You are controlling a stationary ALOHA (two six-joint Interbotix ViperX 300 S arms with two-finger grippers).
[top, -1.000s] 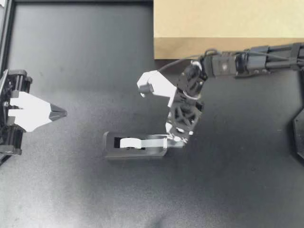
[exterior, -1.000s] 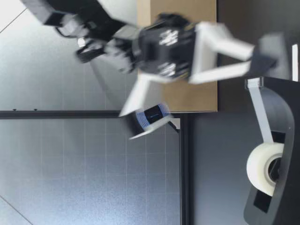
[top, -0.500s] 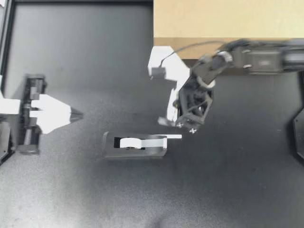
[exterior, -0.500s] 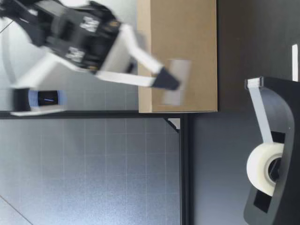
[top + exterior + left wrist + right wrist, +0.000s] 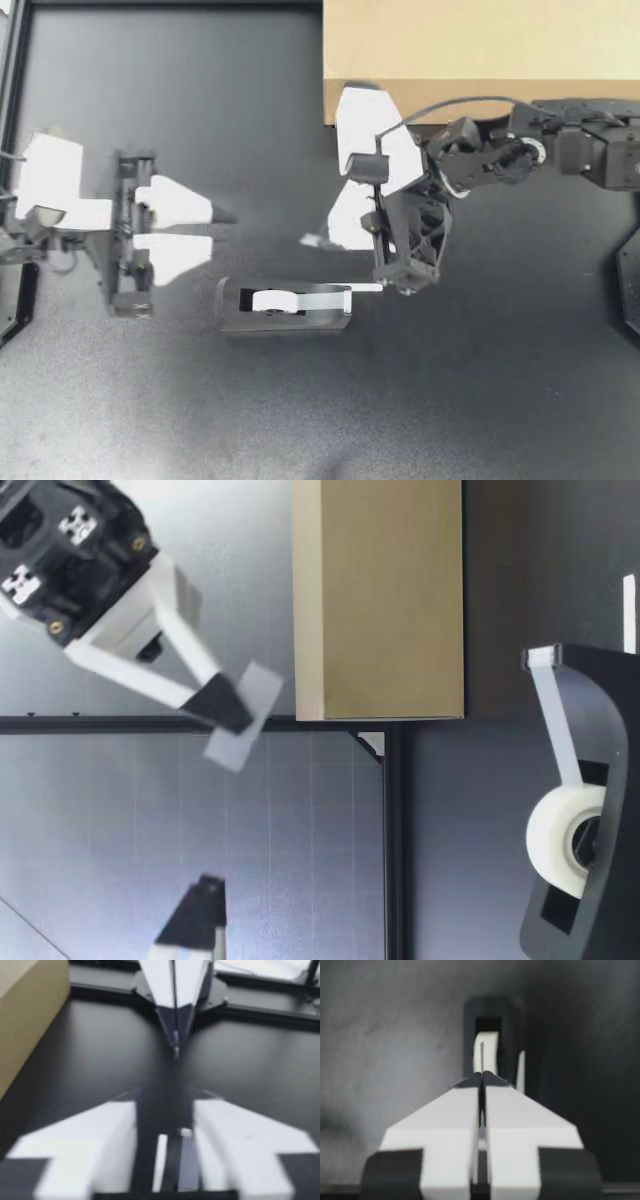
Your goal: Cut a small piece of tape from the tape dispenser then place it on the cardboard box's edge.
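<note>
My left gripper (image 5: 218,228) stands open left of the black tape dispenser (image 5: 285,306), nothing between its fingers. My right gripper (image 5: 320,237) hovers above the dispenser's cutter end, shut on a small piece of tape (image 5: 306,240). In the low view the right gripper (image 5: 225,702) is raised well above the table with the tape piece (image 5: 258,692) sticking out both sides of its tip. The cardboard box (image 5: 480,50) lies at the back right. In the left wrist view the left gripper (image 5: 165,1105) faces the shut right gripper (image 5: 175,1035). In the right wrist view the dispenser (image 5: 492,1015) lies ahead of the gripper (image 5: 481,1077).
The white tape roll (image 5: 560,840) sits in the dispenser, a strip running up to the cutter (image 5: 540,660). The box (image 5: 380,600) stands behind the dispenser. A black frame rail (image 5: 170,3) runs along the table's far edge. One left fingertip (image 5: 198,912) shows in the low view.
My right gripper pulled the tape piece off the dispenser and rose with it. My left arm slid right toward the dispenser and its fingers opened.
</note>
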